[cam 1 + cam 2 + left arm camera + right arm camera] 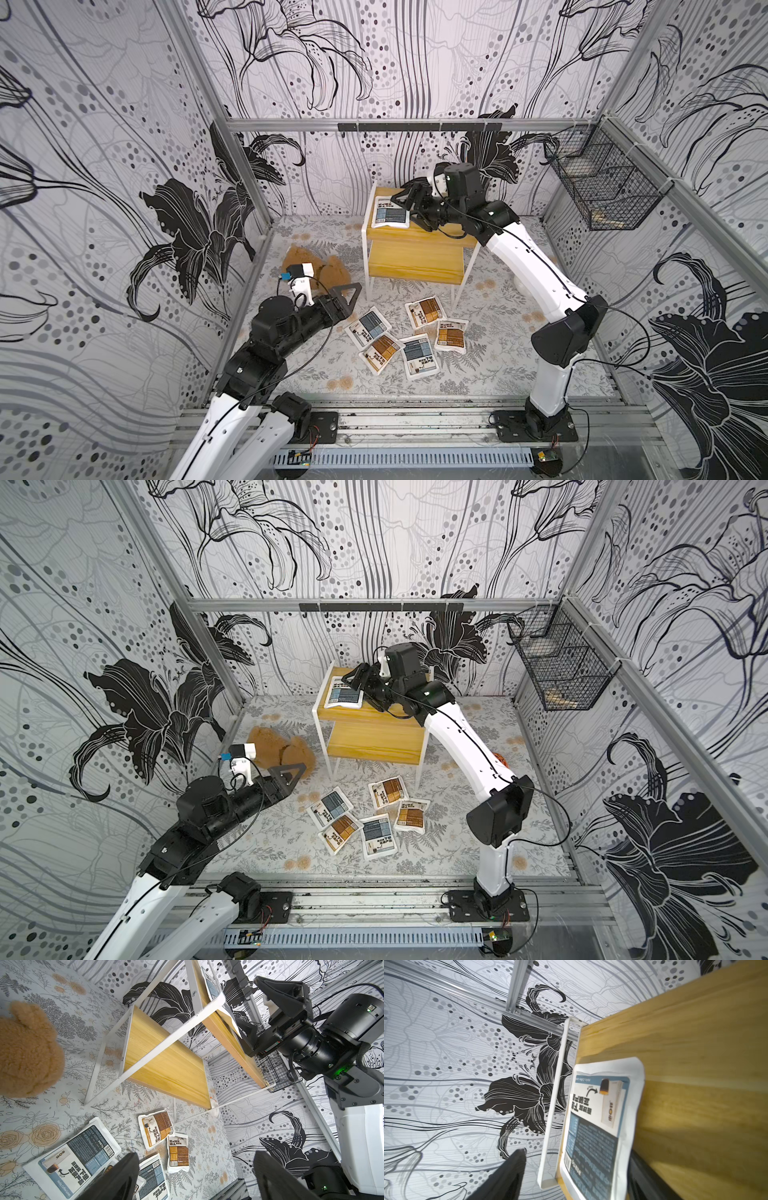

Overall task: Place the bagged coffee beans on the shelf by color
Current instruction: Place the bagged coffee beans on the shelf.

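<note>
At the far left of the bench (pixel 498 365) we see a tan plush bear (pixel 322 266) lying near the side wall. Just beside it hovers the left claw (pixel 348 296), spread wide and gripping nothing. In its wrist view the black fingers (pixel 124 1176) stand well apart above the flowered cloth.

Next come five loose pouches, close together on the cloth in front of the shelf, several touching at their edges. Each is a flat white rectangle with black lettering and a coloured label panel. From the left we find a blue-grey pouch (pixel 368 328), a brown-orange pouch (pixel 379 352) touching it, a second blue-grey pouch (pixel 419 358), then an upper brown-orange pouch (pixel 426 311) and a rightmost brown-orange pouch (pixel 451 336).

Behind them stands the shelf (pixel 415 259), two yellow wooden boards on thin white legs. On the left end of its top board lies the sixth pouch (pixel 390 214), flat and label up. Its panel is blue-grey, and the right wrist view shows a small cup and a curved arrow printed on it (pixel 598 1126). One long edge runs along the white frame rail.

The right claw (pixel 412 208) hangs over that pouch's near end with its jaws wide, not pinching it. Both fingers sit on the board's side of the rail.

A black wire basket (pixel 602 187) hangs on the right wall.
</note>
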{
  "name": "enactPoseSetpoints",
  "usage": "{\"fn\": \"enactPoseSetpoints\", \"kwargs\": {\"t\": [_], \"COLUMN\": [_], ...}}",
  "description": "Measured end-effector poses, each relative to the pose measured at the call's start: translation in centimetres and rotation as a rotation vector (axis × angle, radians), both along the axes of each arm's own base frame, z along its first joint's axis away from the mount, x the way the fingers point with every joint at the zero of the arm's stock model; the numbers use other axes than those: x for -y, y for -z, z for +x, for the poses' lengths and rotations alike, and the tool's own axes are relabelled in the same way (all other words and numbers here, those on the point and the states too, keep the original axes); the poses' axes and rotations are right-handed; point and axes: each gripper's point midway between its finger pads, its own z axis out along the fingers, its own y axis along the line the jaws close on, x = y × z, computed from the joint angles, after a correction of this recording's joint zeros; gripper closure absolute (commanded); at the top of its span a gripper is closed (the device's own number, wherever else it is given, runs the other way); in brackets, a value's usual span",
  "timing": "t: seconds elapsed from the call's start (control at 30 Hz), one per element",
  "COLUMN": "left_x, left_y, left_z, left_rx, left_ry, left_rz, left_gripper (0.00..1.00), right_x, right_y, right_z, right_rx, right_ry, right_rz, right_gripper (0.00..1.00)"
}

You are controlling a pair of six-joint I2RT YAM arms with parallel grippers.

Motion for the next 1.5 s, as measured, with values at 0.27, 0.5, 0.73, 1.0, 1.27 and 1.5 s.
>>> {"fn": "enactPoseSetpoints", "kwargs": {"t": [0.27, 0.5, 0.73, 1.0, 1.27, 1.5], "left_x": [0.2, 1.0, 2.1, 2.4, 6.2, 11.8], "left_y": [0.9, 2.2, 6.1, 10.2, 14.7, 17.6], "left_z": [0.2, 0.7, 0.9, 0.0, -3.1, -6.1], "left_rx": [-0.023, -0.054, -0.147, -0.235, -0.335, -0.408], "left_ry": [0.005, 0.031, 0.070, 0.089, 0.213, 0.347], "left_rz": [0.001, -0.014, -0.030, -0.043, -0.049, -0.024], "left_gripper": [0.08, 0.09, 0.09, 0.11, 0.11, 0.12], "right_x": [1.9, 1.6, -1.1, 5.4, 9.5, 10.7], "right_y": [0.2, 0.2, 1.4, 10.3, 23.0, 29.5], "right_z": [-0.3, -1.9, -10.6, -18.2, -23.7, -26.3], "right_rx": [0.027, 0.080, 0.146, 0.015, -0.217, -0.333], "right_ry": [0.042, 0.008, -0.189, -0.212, -0.252, -0.289], "right_rz": [-0.126, -0.213, -0.321, -0.384, -0.472, -0.486], "right_gripper": [0.16, 0.16, 0.17, 0.17, 0.18, 0.19]}}
